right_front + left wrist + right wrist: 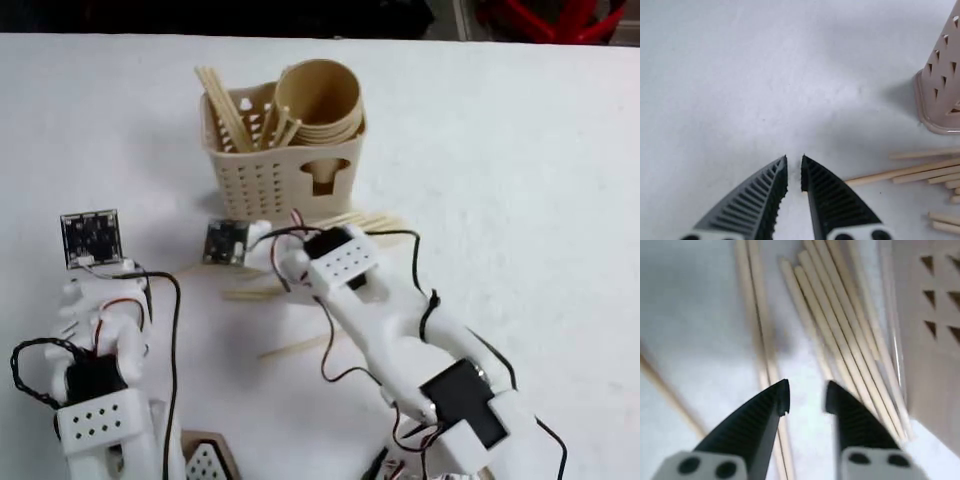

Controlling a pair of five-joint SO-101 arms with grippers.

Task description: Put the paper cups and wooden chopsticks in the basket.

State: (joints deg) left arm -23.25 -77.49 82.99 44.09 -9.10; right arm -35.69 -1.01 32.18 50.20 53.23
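Observation:
The beige slotted basket [270, 180] stands at the table's middle back. It holds stacked paper cups [320, 95] and several upright chopsticks [228, 115]. More wooden chopsticks [372, 222] lie on the table in front of it, with others [255, 293] nearer the arms. My right gripper [807, 392] hangs open just over a bundle of chopsticks [840, 340] beside the basket wall [935, 340], with nothing between its fingers. My left gripper [794, 161] is shut with only a thin gap, empty, over the end of a loose chopstick to the left of the basket [940, 95].
A single chopstick [300, 347] lies slanted by the right arm's body [345, 265]. The left arm [95, 340] sits at the front left. The table's far edge runs behind the basket. White tabletop lies open to the left and right.

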